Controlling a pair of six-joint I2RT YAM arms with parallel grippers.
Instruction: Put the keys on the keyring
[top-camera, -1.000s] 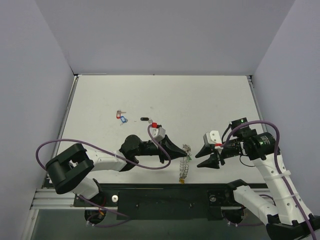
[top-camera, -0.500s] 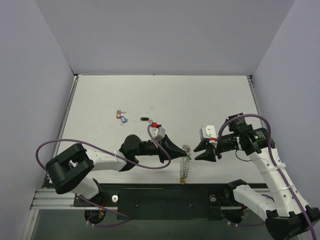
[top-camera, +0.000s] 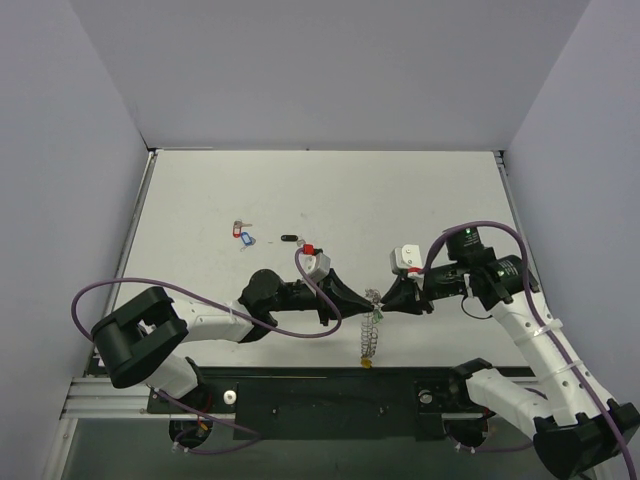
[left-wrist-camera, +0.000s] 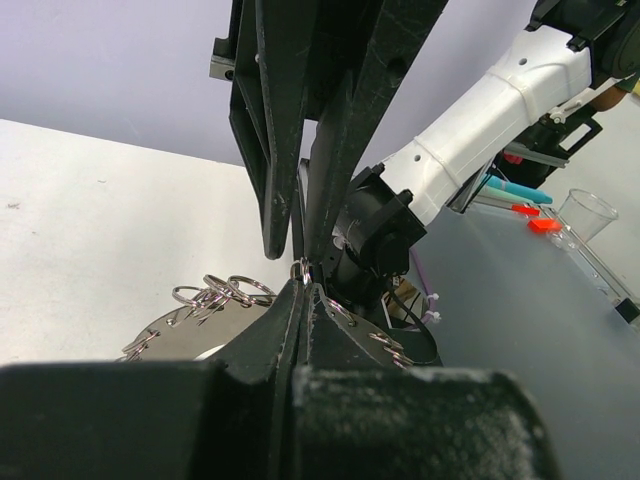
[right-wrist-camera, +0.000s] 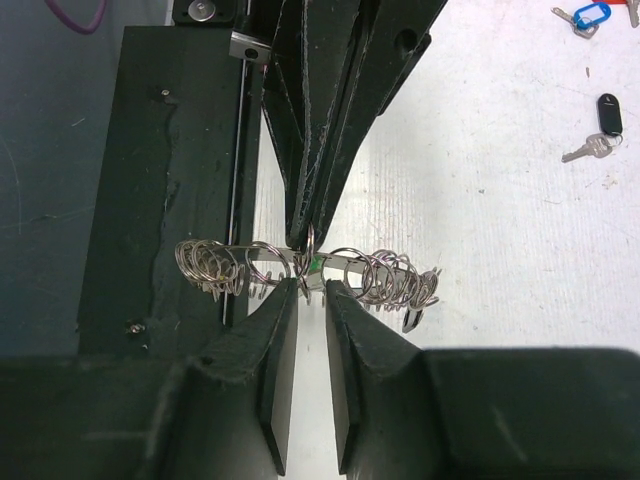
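The keyring (top-camera: 370, 325) hangs by the table's (top-camera: 420, 190) near edge, between the two arms, with wide bare surface behind it toward the back wall. There is one keyring and three loose keys (top-camera: 243, 233) near each other left of the table's middle: red, blue and a black-headed key (top-camera: 290, 238). The left gripper (top-camera: 367, 303) is pinched tight on a loop. The right gripper (top-camera: 386, 300) is narrowly parted, its tips astride the loops; whether it presses them I cannot tell.
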